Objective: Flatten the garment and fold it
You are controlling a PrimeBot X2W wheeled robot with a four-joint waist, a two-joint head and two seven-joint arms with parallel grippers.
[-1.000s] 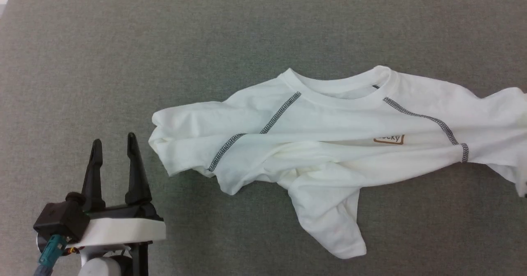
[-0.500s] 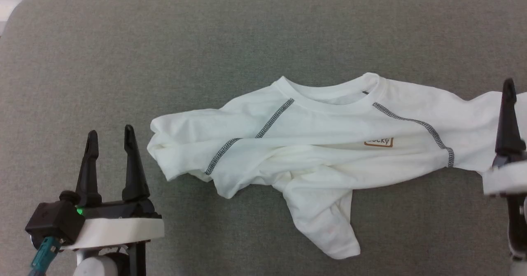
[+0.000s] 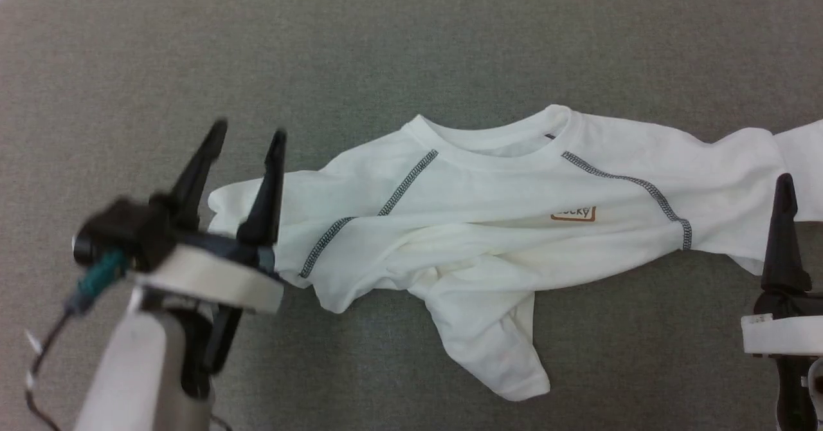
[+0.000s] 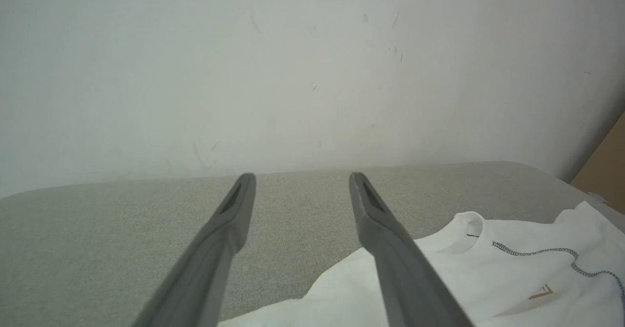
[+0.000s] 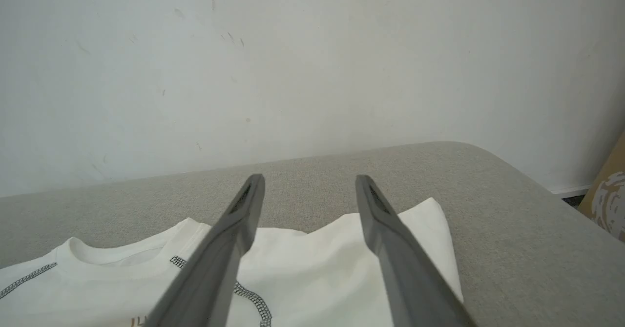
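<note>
The left pincer (image 3: 251, 128) stood with its two dark fingers apart and nothing between them. It leaned toward the robot's right over the end of the garment (image 3: 501, 225). Its pale forearm (image 3: 138, 373) rose from the bottom edge of the head view. The pincer was blurred there, and whether a fingertip touched the cloth could not be told. The right pincer (image 5: 308, 178) was likewise spread and empty, with its fingers over the shirt's shoulder and sleeve. In the head view one of its fingers pointed straight up at the far right, with the tip over the middle of the sleeve. The other finger was cut off by the frame.

The white shirt lay front up and crumpled across the middle of the grey counter (image 3: 411, 45), with its collar (image 3: 488, 141) toward the far side. One sleeve was bunched near the left pincer and the other ran off the picture's right edge. A fold covered the top of the brown-bordered chest patch (image 3: 573, 213), so its lettering was hard to read. Behind the counter stood a pale scuffed wall (image 4: 312, 63).
</note>
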